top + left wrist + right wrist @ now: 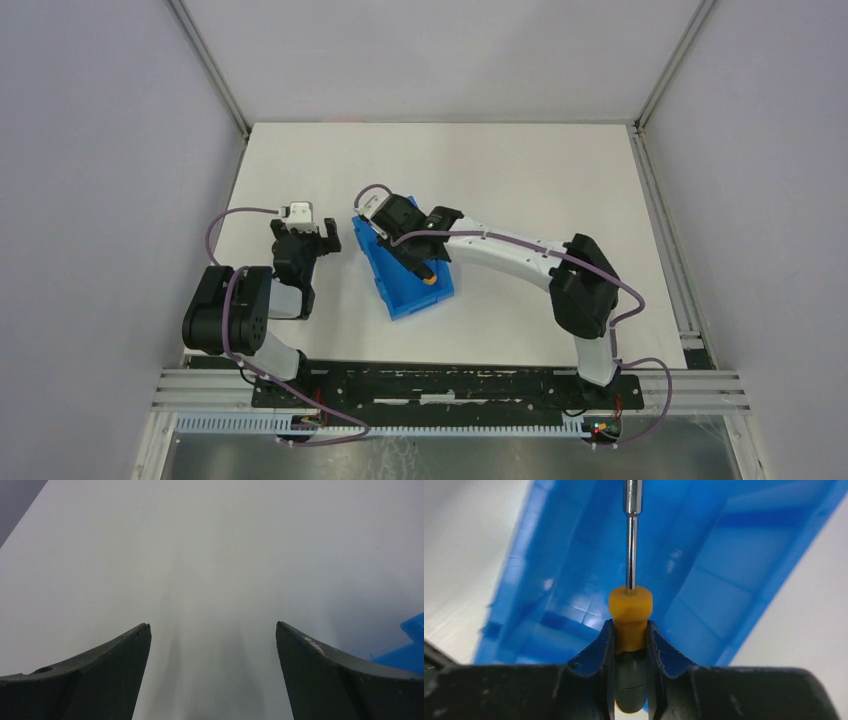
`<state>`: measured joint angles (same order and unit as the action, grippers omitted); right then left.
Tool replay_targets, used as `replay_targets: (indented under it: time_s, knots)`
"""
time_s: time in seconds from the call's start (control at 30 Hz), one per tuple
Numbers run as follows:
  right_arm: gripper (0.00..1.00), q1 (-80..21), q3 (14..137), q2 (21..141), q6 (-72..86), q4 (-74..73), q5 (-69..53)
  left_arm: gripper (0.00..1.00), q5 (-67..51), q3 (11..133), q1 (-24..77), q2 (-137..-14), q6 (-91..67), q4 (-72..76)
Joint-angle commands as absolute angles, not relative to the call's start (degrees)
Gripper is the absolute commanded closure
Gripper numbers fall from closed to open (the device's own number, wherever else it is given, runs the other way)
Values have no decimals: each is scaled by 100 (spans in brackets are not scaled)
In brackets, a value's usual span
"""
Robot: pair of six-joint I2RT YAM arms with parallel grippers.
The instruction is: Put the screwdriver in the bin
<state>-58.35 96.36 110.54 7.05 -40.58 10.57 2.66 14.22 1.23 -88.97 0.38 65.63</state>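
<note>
The blue bin (405, 292) lies on the white table between the two arms. My right gripper (421, 266) reaches into it from above and is shut on the screwdriver (429, 279). In the right wrist view the right gripper (630, 629) has its two fingers pressed against the orange neck and black body of the screwdriver (630, 607). The thin metal shaft points away over the floor of the bin (734, 570). My left gripper (306, 236) hovers just left of the bin. In the left wrist view the left gripper (212, 630) is open over bare table, and a corner of the bin (409, 650) shows at the right edge.
The white table (520, 180) is walled by grey panels on the left, right and back. A metal rail (450, 385) carrying both arm bases runs along the near edge.
</note>
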Motion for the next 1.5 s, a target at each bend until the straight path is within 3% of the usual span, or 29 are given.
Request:
replay_targets:
  time_s: [0.0, 0.2, 0.33, 0.4, 0.47, 0.8, 0.83, 0.9, 1.1, 1.3, 1.47]
  knots:
    - [100, -5878, 9064, 11293, 533, -2980, 1511, 0, 235, 1439, 97, -8807, -149, 6689]
    - [98, -5885, 8759, 11745, 515, -2429, 1626, 0, 235, 1441, 97, -8807, -149, 6690]
    - [81, -5889, 8699, 11905, 584, -2314, 1596, 0, 237, 1437, 101, -8807, -149, 6692]
    - [65, -5884, 8790, 11895, 615, -2460, 1599, 0, 237, 1441, 97, -8807, -149, 6693]
    - [57, -5885, 8931, 11799, 629, -2590, 1605, 0, 237, 1441, 96, -8807, -149, 6695]
    - [38, -6077, 9479, 10220, 510, -3051, 2474, 0, 237, 1437, 97, -8807, -149, 6693]
    - [31, -6083, 9340, 9935, 503, -3013, 2564, 0, 233, 1437, 97, -8807, -149, 6690]
    - [4, -6087, 8941, 9377, 491, -2887, 2730, 0, 235, 1439, 97, -8809, -149, 6695]
    - [2, -5988, 6701, 7567, 729, -2298, 4884, 0, 234, 1437, 97, -8804, -149, 6689]
    - [2, -5436, 4422, 6413, 1256, -1762, 5820, 0, 234, 1437, 97, -8807, -149, 6696]
    - [2, -5414, 3076, 6120, 1636, -1130, 6036, 0, 232, 1440, 97, -8812, -149, 6694]
